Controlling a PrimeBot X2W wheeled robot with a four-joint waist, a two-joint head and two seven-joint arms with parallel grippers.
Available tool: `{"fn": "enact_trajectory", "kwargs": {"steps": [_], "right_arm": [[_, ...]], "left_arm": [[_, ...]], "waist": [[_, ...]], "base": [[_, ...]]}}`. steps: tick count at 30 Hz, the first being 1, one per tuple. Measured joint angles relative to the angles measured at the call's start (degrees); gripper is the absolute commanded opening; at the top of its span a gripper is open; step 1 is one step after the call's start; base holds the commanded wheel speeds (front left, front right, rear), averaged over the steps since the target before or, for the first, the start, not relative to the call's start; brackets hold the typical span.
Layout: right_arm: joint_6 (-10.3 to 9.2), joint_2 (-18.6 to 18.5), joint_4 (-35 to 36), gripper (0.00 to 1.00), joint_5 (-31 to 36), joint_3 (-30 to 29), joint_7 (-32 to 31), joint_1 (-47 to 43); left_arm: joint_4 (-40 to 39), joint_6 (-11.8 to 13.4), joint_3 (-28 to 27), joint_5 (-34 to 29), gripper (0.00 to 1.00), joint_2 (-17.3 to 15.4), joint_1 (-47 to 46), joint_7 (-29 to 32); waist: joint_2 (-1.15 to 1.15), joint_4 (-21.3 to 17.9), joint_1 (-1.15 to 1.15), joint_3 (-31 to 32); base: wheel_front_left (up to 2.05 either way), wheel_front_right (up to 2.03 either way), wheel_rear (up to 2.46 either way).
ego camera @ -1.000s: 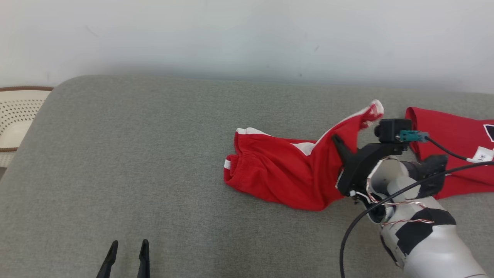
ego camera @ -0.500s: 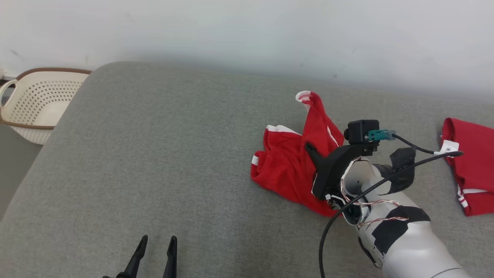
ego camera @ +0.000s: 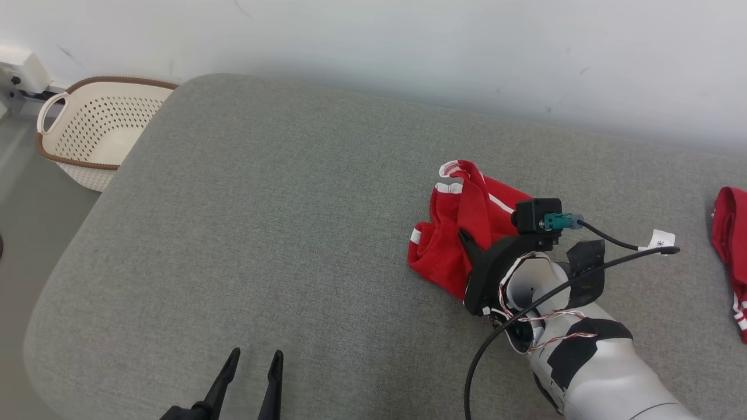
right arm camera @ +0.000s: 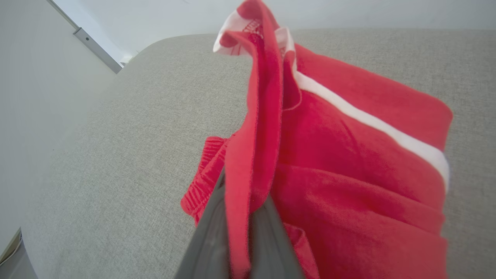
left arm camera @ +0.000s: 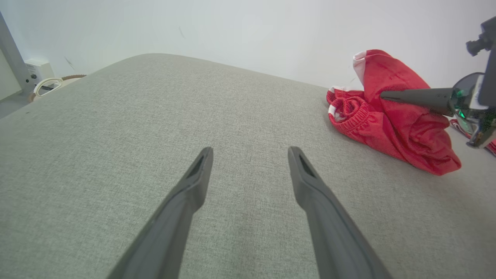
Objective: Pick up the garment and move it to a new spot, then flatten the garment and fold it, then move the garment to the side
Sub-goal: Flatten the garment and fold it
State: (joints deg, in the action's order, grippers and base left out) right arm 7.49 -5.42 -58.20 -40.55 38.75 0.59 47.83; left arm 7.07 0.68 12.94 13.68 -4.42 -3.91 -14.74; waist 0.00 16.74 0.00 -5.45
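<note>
Right gripper [ego camera: 467, 239] clamped on shorts [ego camera: 449, 256], right end folded over to the left, well clear of other red garment [ego camera: 729, 233], bunched on cushion [ego camera: 262, 204]. Fold nearly done, letting go next. Left gripper [ego camera: 257, 352] wide, empty, near.

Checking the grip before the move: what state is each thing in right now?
red shorts: bunched, one fold lifted, rest lying on cushion
right tool: shut on the red shorts
left tool: open, empty
basket: upright, looks empty
other red garment: lying on cushion, untouched
</note>
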Motion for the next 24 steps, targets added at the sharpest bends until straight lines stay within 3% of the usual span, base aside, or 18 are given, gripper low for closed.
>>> {"fn": "enact_trajectory", "kwargs": {"steps": [1,11,16,24], "right_arm": [[0.0,0.16,-0.16,1.0,-0.12,0.11,0.54,0.08],[0.0,-0.43,5.78,1.0,-4.9,1.47,7.25,-0.69],[0.0,-5.05,10.28,1.0,-6.09,0.86,9.91,-2.25],[0.0,-11.84,11.06,1.0,-6.24,-3.64,11.34,-6.61]], "left_arm": [[0.18,-0.02,-0.16,0.08,1.0,-0.03,-0.03,0.0],[-0.29,1.01,-2.29,0.33,1.0,-0.77,1.35,-0.04],[-1.76,1.89,-3.0,0.33,1.0,-1.12,3.16,-0.2],[-3.28,2.23,-3.52,0.41,1.0,-1.55,4.24,-0.2]], "waist": [[0.0,0.05,0.0,-0.05],[0.0,-2.34,0.0,1.58],[0.0,-4.16,0.0,2.59],[0.0,-5.96,0.0,3.21]], "base": [[0.0,0.0,0.0],[0.0,0.0,0.0],[0.0,0.0,0.0],[0.0,0.0,0.0]]}}
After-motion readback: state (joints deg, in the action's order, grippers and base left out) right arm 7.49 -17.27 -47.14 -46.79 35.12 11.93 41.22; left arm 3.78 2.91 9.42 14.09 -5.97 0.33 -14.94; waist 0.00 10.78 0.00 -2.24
